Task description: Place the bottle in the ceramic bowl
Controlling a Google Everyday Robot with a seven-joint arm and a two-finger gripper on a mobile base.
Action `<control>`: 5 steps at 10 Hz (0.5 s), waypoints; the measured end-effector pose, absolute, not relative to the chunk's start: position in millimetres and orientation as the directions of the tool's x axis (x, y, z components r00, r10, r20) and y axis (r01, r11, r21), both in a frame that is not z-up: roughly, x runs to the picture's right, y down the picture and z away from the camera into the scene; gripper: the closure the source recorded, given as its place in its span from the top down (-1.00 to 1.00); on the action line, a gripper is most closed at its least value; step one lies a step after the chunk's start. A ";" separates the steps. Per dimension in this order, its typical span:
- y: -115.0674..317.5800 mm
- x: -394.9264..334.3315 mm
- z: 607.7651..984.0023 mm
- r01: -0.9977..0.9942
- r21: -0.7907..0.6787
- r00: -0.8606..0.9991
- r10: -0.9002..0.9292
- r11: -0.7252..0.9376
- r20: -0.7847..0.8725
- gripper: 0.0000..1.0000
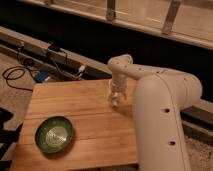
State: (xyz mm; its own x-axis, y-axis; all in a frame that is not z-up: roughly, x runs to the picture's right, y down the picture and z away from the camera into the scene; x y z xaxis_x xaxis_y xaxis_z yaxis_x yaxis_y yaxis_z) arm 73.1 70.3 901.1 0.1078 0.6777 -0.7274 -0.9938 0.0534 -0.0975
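Whitish bottle (114,103) lies on the table (80,112) beneath the wide-spread hand (115,98)

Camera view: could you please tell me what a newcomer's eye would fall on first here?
The big white robot arm fills the right side, its gripper down at the far right part of the wooden table. A shiny green bowl sits near the table's front left corner.
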 end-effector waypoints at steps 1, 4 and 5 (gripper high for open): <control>73.5 73.9 904.5 -0.994 -0.094 0.106 0.670 0.053 -0.735 0.30; 79.5 74.5 913.6 -0.994 -0.095 0.105 0.650 0.051 -0.753 0.30; 83.1 73.0 917.7 -0.994 -0.098 0.107 0.639 0.050 -0.762 0.30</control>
State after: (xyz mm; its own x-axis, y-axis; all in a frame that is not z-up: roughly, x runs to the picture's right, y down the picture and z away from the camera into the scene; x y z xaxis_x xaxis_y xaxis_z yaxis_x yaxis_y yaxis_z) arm 73.0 83.1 917.7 0.1070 0.6388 -0.7619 -0.9940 0.0499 -0.0978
